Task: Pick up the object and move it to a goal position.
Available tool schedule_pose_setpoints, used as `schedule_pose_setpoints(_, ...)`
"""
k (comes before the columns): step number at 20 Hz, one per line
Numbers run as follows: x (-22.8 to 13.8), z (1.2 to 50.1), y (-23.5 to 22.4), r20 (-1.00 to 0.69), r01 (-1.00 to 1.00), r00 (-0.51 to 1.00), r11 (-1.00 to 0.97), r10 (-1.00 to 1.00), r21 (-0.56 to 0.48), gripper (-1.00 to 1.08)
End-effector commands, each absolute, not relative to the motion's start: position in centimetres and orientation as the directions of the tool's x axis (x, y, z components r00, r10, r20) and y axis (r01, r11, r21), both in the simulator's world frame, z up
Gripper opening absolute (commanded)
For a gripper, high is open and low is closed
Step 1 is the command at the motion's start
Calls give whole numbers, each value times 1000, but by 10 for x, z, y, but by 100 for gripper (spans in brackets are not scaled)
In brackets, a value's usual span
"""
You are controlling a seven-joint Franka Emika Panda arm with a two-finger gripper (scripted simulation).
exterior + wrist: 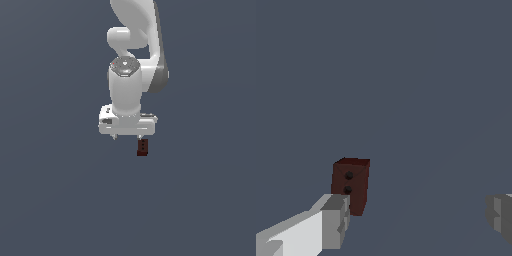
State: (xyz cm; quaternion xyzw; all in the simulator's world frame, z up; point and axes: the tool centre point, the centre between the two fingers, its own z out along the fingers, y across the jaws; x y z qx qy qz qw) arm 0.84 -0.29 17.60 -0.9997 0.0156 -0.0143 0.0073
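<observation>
The object is a small dark red-brown block (pixel 142 147), upright, with two dark dots on one face. It sits just below the white gripper (pixel 127 136), under the finger on the exterior view's right. In the wrist view the block (pixel 351 184) lies just beyond one grey fingertip (pixel 335 220), which covers its lower corner. The other fingertip (pixel 500 216) is far across. The gripper (pixel 418 214) is open wide and holds nothing. The block is off to one side of the gap, not centred between the fingers.
The white arm (pixel 137 45) rises straight above the gripper. Around it there is only a plain dark grey-blue surface (pixel 60 190), with no other objects or edges in view.
</observation>
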Motion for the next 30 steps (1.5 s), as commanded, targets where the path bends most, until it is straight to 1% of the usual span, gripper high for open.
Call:
schedule_pose_setpoints(1,9,176,-7,29,-41,999,-999,-41,-16,100)
schedule_pose_setpoints(9,4,159,8,24,-52,998,-999,-52,-13,100)
schedule_pose_setpoints(18,-18,104,53,8,-99,995,-995,-99,-5,100)
schedule_pose_setpoints(22,-27,87,67,3,-113,994,-994,-113,-2,100)
schedule_pose_setpoints(30,-32,78,75,-1,-119,993,-993,-119,0,100)
